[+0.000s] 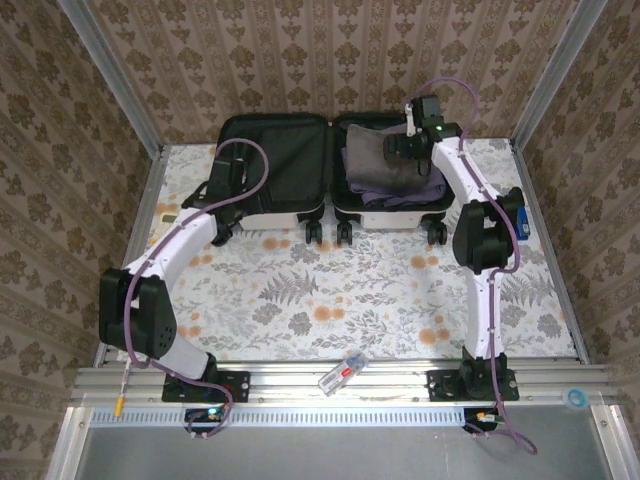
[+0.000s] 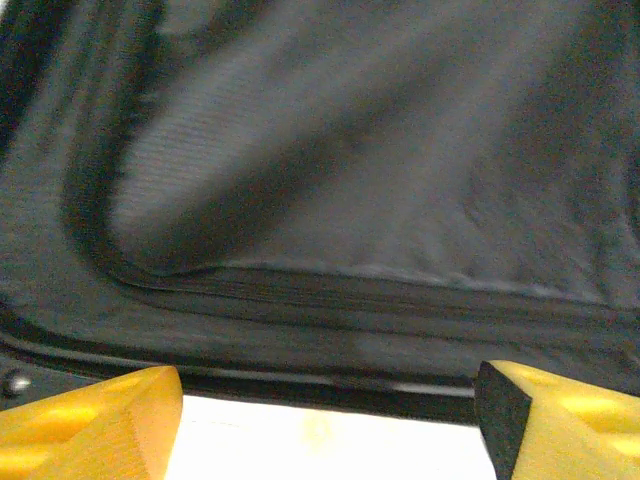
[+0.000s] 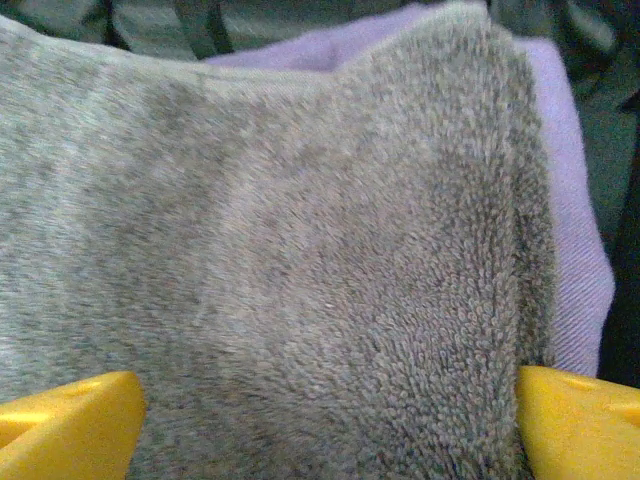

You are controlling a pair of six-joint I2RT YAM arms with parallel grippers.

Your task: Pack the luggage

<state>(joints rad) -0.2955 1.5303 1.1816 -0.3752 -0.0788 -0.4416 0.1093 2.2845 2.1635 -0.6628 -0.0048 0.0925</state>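
The left gripper [image 2: 325, 430] is hanging with yellow fingers spread wide, nothing between them, and the luggage [image 2: 350, 150] is lying open just ahead of its tips, black lining facing them. The right gripper [image 3: 330, 425] is hovering, also spread wide, right over a folded grey fleece [image 3: 300, 250] resting on a lilac cloth [image 3: 578, 270] in the luggage's other half.

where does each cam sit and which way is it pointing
Top external: above and behind, looking down at table, open luggage, left arm, right arm.
Left wrist: faces the luggage's black lining; left gripper open at bottom.
Right wrist: faces grey fleece over lilac cloth; right gripper open at bottom.
Shared: top and right wrist both show the grey fleece.
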